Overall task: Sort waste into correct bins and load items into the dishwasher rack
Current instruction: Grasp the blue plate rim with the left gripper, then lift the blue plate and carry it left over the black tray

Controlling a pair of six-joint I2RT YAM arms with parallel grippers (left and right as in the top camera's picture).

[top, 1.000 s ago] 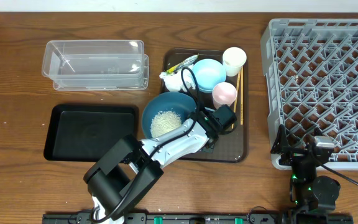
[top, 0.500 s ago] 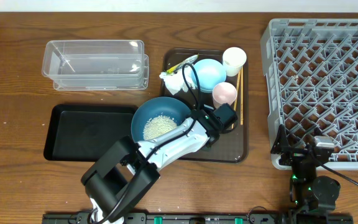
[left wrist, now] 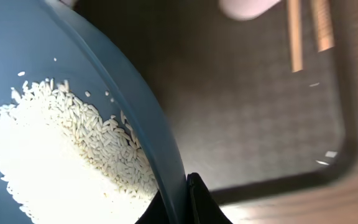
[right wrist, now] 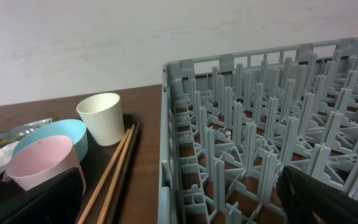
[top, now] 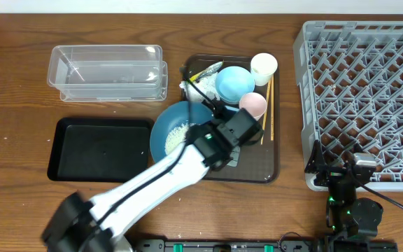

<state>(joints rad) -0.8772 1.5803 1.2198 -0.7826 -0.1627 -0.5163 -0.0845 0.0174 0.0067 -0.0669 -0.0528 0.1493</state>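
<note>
**Inspector:** Left gripper (top: 214,137)?

**Operator:** I am seeing it clamped on the rim of the wide dark-blue bowl (top: 177,124). The bowl is overlapping the left edge of the brown textured serving tray (top: 257,170) and holding loose white rice grains (left wrist: 61,155).

**Inspector:** Right gripper (top: 338,175)?

**Operator:** Its jaws are standing apart, gripping nothing, right of that tray.
</note>
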